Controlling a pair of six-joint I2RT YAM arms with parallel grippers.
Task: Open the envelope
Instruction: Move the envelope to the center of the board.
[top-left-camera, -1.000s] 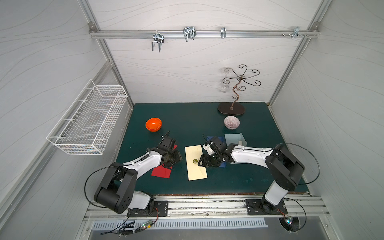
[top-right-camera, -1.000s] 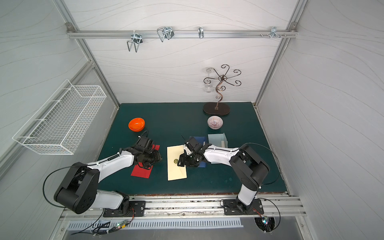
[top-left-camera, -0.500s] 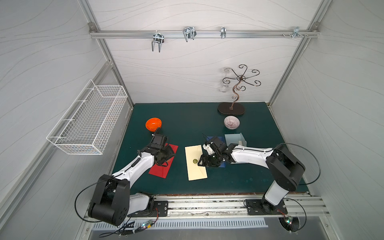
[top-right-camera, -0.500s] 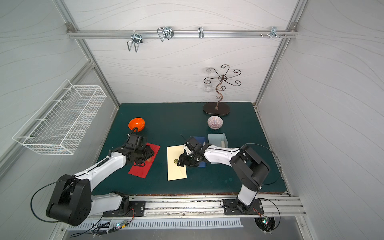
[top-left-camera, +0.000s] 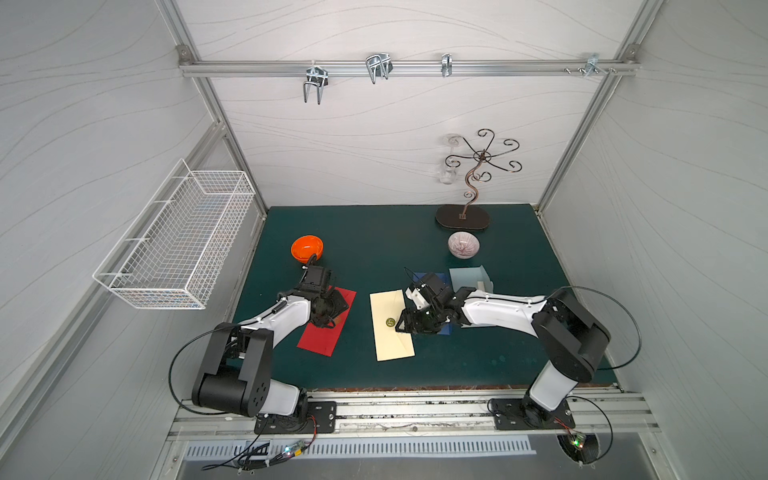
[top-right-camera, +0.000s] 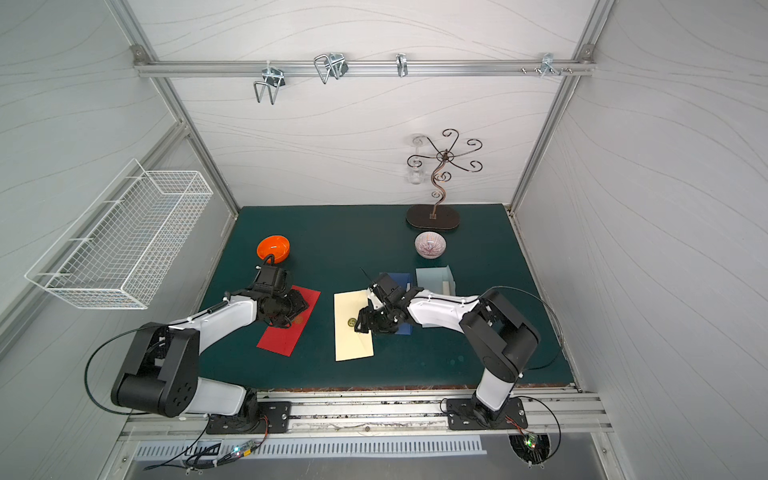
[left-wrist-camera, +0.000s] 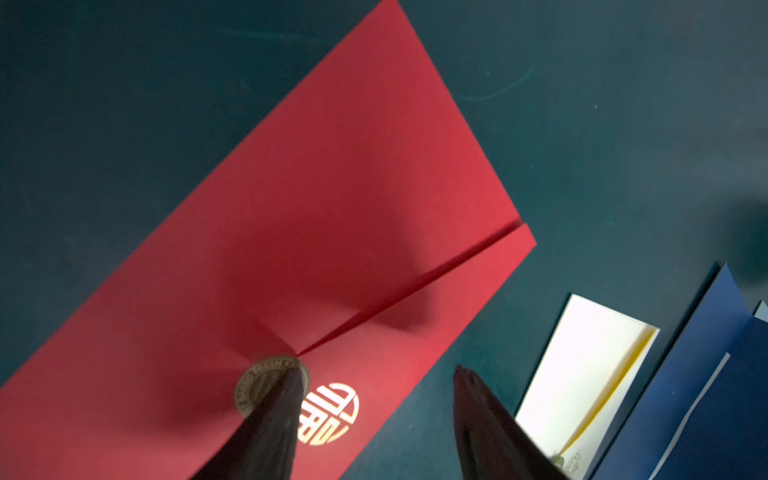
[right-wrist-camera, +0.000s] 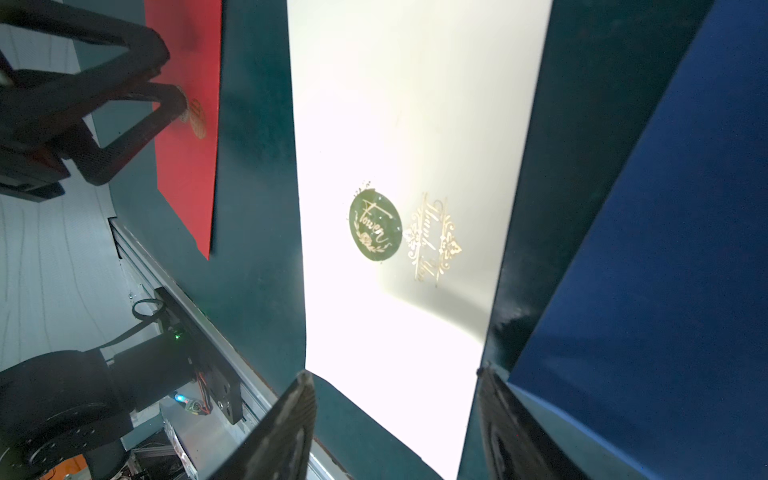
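Gently, the left gripper (left-wrist-camera: 378, 370), jaws apart and empty, should pry the seal (left-wrist-camera: 259, 382) on the red envelope (left-wrist-camera: 332, 187), nine o'clock of the cream envelope (top-left-camera: 386, 345).

The twin arms (left arm (top-left-camera: 286, 318) at 8 o'clock, right arm (top-left-camera: 498, 309) at 4 o'clock) wear smooth white shells between boxy black joint housings, each seated on a flat black base plate (top-left-camera: 322, 415). A thin black cable (top-left-camera: 170, 370) loops out beside each shoulder — and the fingers (left-wrist-camera: 270, 428) are dark, ribbed, tapering wedges.
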